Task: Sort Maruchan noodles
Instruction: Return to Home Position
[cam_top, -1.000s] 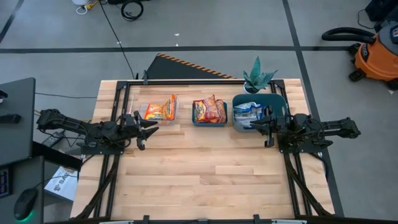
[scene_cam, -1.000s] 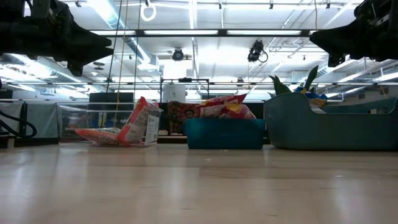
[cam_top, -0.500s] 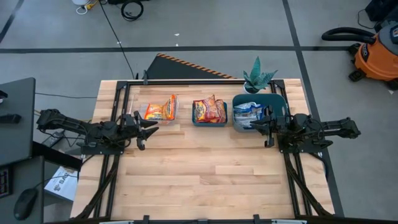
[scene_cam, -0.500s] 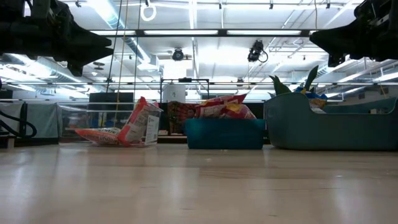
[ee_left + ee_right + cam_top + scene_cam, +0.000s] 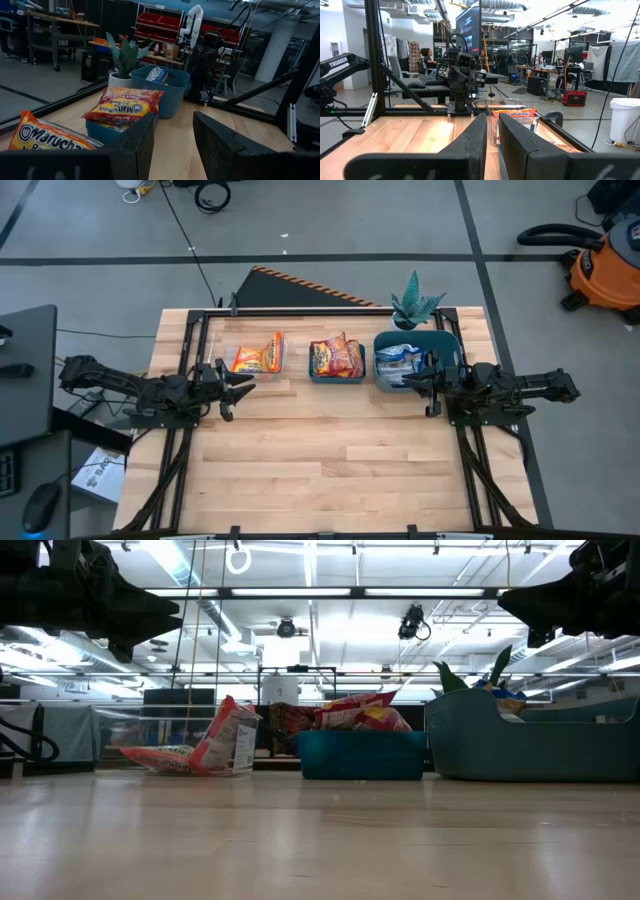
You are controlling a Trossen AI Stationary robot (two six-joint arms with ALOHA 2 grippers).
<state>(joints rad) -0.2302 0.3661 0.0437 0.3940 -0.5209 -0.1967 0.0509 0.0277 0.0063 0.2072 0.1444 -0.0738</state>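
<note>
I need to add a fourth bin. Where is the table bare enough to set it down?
The whole near half of the table is bare, as is the strip between the left tool and right tool. The far edge is crowded: clear bin, small teal bin, large teal bin and plant.

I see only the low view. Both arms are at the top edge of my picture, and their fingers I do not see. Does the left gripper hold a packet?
Observer: No. In the left wrist view the left gripper is open, and nothing is between its fingers.
Operator: And the other arm?
Observer: In its own wrist view the right gripper shows a narrow gap and holds nothing.
Operator: What lies in the big teal bin? I see mostly its wall.
Observer: From above, blue-and-white packets lie inside it, in a heap.
</note>
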